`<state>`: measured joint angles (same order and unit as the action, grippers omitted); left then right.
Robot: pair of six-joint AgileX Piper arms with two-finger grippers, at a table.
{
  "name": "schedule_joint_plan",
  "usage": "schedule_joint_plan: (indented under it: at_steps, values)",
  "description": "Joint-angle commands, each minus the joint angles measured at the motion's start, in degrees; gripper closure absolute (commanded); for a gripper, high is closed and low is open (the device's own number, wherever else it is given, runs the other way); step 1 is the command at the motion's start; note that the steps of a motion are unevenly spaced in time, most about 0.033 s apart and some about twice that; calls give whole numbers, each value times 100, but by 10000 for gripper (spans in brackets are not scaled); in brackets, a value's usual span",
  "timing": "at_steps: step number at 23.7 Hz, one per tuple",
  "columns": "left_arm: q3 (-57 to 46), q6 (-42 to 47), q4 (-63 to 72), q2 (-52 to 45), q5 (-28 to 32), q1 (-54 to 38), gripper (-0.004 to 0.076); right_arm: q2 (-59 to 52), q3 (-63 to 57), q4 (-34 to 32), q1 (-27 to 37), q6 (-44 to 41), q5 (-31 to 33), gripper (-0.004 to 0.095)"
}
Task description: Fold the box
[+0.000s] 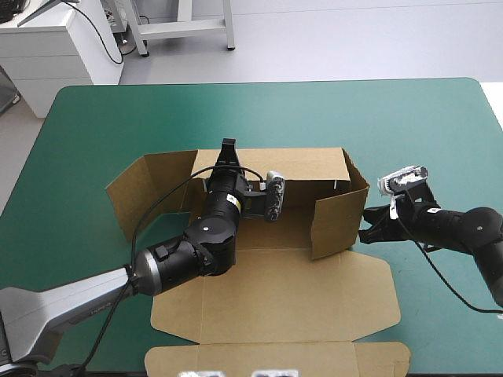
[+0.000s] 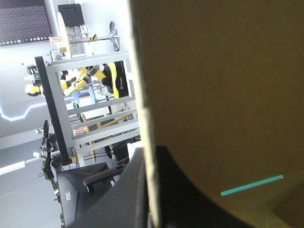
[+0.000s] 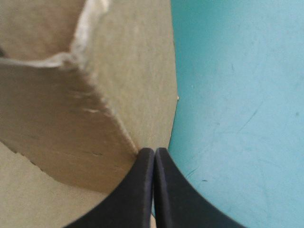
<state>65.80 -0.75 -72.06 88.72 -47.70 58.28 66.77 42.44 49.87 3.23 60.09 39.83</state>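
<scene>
Left pincer (image 1: 229,144) astride box (image 1: 275,292) (far wall)

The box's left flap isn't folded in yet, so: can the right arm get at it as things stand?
Probably not: the right gripper sits outside the raised right wall of the box, and the left arm lies across the box between it and the left flap.

- Left arm (image 1: 179,264): reaches forward from the near left; end effector (image 1: 228,149) pinches the box (image 1: 302,161) (fingers nearly meeting).
- Right arm (image 1: 464,228): extends inward; end effector (image 3: 154,152) fingers pressed together.
</scene>
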Motion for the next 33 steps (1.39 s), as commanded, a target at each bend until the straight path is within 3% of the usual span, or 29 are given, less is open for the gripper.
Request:
schedule_joint_plan:
  at_steps: [1,5,7,8,10,15,18,22,25,33]
  values:
    - [68,5,118,-171,-7,41,731,-231,87,580,24,923,-245,917]
    - [68,5,118,-171,28,41,731,-152,87,701,24,1201,29,729]
    - [68,-53,118,-171,28,41,731,-18,87,714,24,1201,430,499]
    - [68,-53,118,-171,30,41,731,72,87,960,24,1370,444,334]
    - [68,-53,132,-171,-11,41,731,228,147,1154,24,1573,403,185]
    - [68,-53,132,-171,-11,41,731,594,164,1250,-19,1558,629,172]
    - [68,-53,132,-171,-11,41,731,462,78,1184,-253,1477,338,172]
    - [68,-53,132,-171,-22,41,731,-48,-532,1142,-1263,880,-1693,172]
    - [68,-53,132,-171,-22,41,731,-204,-815,1219,-1848,733,-2660,172]
    - [68,-53,132,-171,-10,41,731,-197,-868,1292,-2791,600,-4297,172]
